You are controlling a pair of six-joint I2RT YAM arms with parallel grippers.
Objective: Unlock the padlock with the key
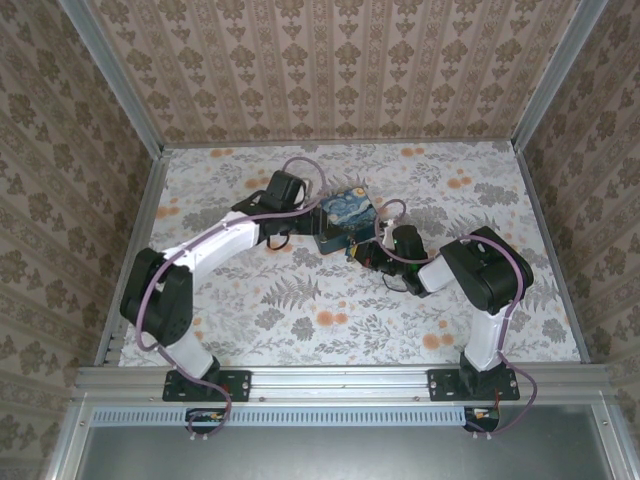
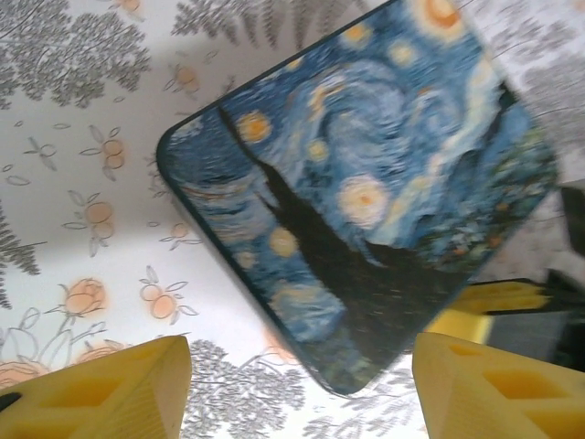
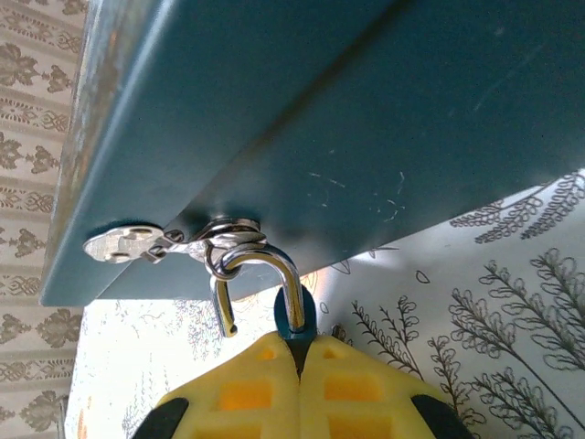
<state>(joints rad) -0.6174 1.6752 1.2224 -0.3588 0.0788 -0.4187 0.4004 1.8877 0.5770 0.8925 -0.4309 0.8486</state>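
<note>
Item: table (image 1: 452,310) with a floral cover, enclosed left, right and far by patterned walls (image 1: 330,60); on it, near the middle, one rounded box (image 1: 347,212) with a blue starry-night lid, its side walls plain dark teal. Padlock (image 3: 296,315): tiny, bluish body, hanging at the near-right side of the box; its silver shackle (image 3: 274,265) passes through a small silver ring (image 3: 228,240) fixed to the box wall; one leg of the shackle runs down into the body, the other ends free in the air with a notch at its tip. Beside the ring, to its left in the right wrist view, a flat silver tab (image 3: 123,245) lies against the box wall, linked to the ring (what kind of piece it is cannot be told). Right gripper (image 3: 300,366): reaches in from the right; its yellow fingertips are pressed together and pinch the padlock body between them, just below the box wall. Left gripper (image 2: 297,347): reaches in from the left, at the left side of the box; its two yellow fingers (image 2: 119,393) stand wide apart and hold nothing; in its wrist view one rounded corner of the lid lies between them, touching neither.
</note>
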